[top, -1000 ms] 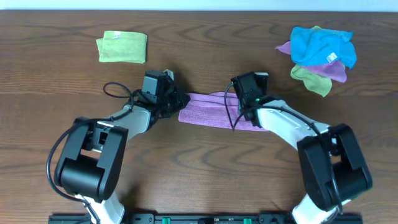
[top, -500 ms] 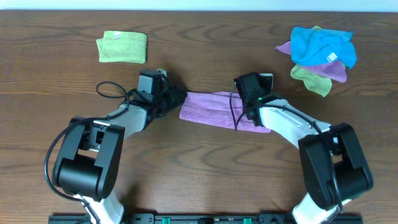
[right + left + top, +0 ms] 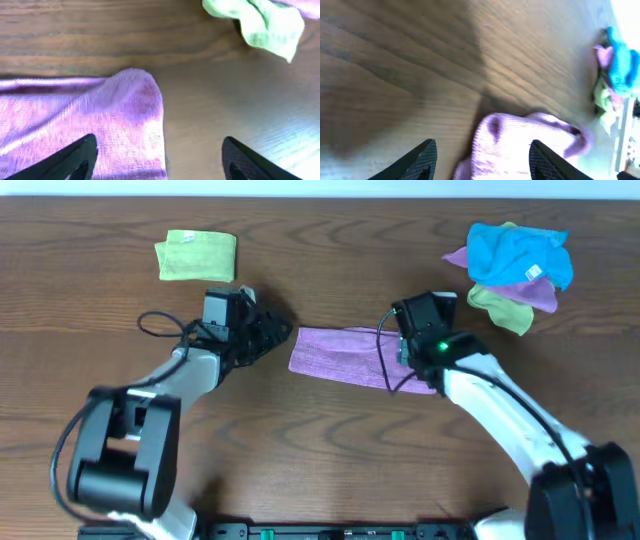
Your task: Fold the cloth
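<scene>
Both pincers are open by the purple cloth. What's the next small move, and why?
Probably lower the right pincer and pinch the cloth by its right edge, ready to fold it leftward. The cloth lies as a long strip, so it seems to need another fold. Its right edge sits between that pincer's open fingers, while the left pincer is open off the left end.

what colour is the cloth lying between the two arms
The cloth is purple, a light lilac shade. It shows best in the overhead view.

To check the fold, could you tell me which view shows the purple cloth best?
The overhead view: nearly the whole purple cloth shows. The left wrist view gives one blurred end, the right wrist one corner.
</scene>
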`<act>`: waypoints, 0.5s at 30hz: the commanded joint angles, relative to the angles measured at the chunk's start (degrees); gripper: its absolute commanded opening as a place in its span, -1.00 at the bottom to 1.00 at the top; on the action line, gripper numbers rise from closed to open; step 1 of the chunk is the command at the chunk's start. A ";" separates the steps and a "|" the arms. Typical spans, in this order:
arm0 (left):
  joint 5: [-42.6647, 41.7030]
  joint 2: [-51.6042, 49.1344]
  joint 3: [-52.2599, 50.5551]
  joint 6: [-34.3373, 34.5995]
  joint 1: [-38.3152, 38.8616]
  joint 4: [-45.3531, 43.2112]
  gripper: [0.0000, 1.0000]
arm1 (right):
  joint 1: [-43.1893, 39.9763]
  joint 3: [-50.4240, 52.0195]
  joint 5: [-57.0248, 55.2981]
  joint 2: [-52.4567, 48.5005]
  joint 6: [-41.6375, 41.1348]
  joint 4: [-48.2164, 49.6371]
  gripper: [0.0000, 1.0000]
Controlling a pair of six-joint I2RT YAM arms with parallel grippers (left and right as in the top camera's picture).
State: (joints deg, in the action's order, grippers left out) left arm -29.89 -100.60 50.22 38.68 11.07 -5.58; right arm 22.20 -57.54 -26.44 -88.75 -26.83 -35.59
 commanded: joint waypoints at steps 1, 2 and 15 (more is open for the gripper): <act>-3.08 3.54 1.07 0.70 0.07 1.14 0.08 | -0.37 0.17 3.02 3.41 -5.55 -3.32 0.72; -4.24 3.78 1.07 2.60 0.42 0.59 0.03 | -0.37 0.17 4.96 4.20 -6.97 -4.59 0.79; 5.68 3.10 1.07 6.75 10.08 -2.56 -0.13 | -0.50 2.12 19.78 8.39 -23.69 -15.61 0.97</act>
State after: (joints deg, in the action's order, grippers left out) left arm -28.05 -97.34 50.41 45.19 19.94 -7.99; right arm 22.20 -57.04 -8.71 -80.95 -46.02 -51.20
